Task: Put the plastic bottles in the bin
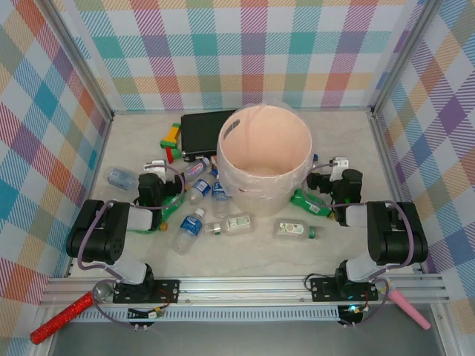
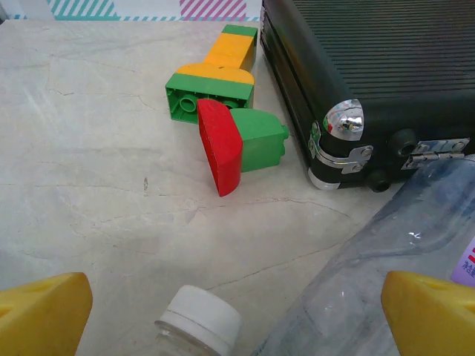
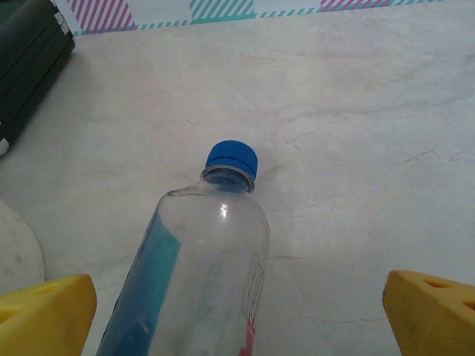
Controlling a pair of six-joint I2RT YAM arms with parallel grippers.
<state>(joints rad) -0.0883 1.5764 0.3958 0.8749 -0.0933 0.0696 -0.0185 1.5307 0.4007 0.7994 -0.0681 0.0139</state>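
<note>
**Top external view.** The bin (image 1: 261, 191), a wide round bucket with a pale pink interior and a film-lined whitish wall, stands on the marbled surface (image 1: 245, 256); its visible interior is bare. The plastic bottles (image 1: 188, 230) lie on their sides around its near and left flanks. A green bottle (image 1: 310, 205) lies close by the wall at right. The left claw (image 1: 158, 175) sits in the left cluster, and the right claw (image 1: 332, 170) sits just right of the bin. A black case (image 1: 199, 132) and toy blocks (image 1: 171, 137) lie behind.

**Left wrist view.** The left claw (image 2: 237, 319) is released, its yellow tips spread wide. Two things share the gap: a white-capped bottle (image 2: 199, 320) and a thin, glossy clear bottle (image 2: 371, 274) by the right tip. The claw would probably do best to centre on one bottle before closing, or the other may be pinched.

**Right wrist view.** The right claw (image 3: 237, 311) is likewise released. A blue-capped bottle (image 3: 197, 274) lies lengthwise between its tips, cap pointing away; it is a smooth clear cylinder with a blue label. Closing across the barrel rather than the tapered shoulder should hold best, since the slick round body may roll. The lift must then clear the bin's tall rim.
</note>
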